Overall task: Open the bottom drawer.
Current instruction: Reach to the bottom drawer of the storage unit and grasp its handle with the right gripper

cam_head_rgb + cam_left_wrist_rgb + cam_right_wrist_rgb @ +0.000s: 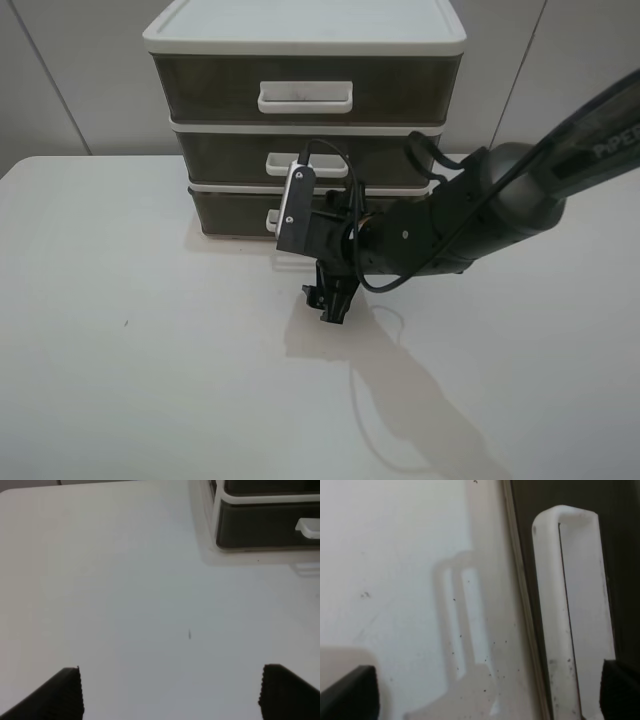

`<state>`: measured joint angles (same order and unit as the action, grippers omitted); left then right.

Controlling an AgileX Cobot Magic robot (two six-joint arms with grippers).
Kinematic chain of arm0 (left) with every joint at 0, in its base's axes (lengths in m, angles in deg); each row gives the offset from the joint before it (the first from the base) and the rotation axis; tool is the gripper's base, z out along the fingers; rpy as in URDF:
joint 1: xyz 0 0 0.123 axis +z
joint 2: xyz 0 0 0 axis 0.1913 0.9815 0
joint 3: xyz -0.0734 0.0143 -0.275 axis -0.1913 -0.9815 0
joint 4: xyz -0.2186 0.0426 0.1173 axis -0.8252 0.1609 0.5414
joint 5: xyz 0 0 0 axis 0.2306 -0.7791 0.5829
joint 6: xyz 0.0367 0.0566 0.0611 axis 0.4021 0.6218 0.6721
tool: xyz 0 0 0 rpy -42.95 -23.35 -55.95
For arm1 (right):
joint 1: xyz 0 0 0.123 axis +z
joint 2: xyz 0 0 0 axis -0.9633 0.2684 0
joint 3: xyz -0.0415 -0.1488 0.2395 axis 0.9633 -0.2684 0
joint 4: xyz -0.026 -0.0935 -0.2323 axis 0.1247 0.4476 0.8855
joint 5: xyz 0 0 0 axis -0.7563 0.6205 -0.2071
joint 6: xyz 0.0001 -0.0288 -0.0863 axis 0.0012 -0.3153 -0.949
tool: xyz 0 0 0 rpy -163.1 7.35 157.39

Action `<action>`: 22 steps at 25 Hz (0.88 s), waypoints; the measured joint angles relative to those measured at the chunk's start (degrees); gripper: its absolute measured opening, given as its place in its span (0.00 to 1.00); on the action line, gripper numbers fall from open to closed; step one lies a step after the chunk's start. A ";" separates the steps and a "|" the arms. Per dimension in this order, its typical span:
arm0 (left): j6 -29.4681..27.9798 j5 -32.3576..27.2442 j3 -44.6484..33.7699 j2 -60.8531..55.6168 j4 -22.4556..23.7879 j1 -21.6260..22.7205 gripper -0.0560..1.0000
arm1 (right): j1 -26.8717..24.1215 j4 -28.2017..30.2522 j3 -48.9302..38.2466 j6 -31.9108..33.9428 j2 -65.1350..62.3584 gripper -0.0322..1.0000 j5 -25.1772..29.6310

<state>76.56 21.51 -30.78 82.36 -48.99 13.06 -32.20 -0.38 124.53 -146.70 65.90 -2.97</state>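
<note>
The bottom drawer [232, 211] is smoky brown and sits shut as the lowest tier of the three-drawer unit [300, 40]. Its small white loop handle [272, 219] is partly hidden behind my right wrist. My right gripper [329, 300] hangs just in front of the drawer, low over the table. In the right wrist view the handle [570, 615] is close up. The right gripper [485, 692] is open, one fingertip [620, 690] next to the handle and holding nothing. My left gripper [172, 692] is open and empty over bare table, far from the drawer [260, 530].
The middle drawer [230, 155] and top drawer [210, 90] are shut, with white handles. The unit stands at the back of a white table [120, 330]. My right arm [480, 200] reaches in from the right, and a cable loops above its wrist.
</note>
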 joint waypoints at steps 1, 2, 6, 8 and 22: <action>0.00 0.00 0.00 0.00 0.00 0.00 0.73 | 0.00 0.00 0.00 0.00 0.00 0.77 -0.11; 0.00 0.00 0.00 0.00 0.00 0.00 0.73 | 0.00 0.00 0.00 0.00 0.00 0.77 -0.11; 0.00 0.00 0.00 0.00 0.00 0.00 0.73 | 0.00 0.00 0.00 0.00 0.05 0.77 -0.73; 0.00 0.00 0.00 0.00 0.00 0.00 0.73 | 0.00 -0.01 0.00 0.00 0.37 0.77 -1.28; 0.00 0.00 0.00 0.00 0.00 0.00 0.73 | 0.00 -0.06 0.06 0.00 1.86 0.77 -2.19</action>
<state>76.56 21.51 -30.78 82.36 -48.99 13.06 -32.20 -0.44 124.59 -146.70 67.76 -5.17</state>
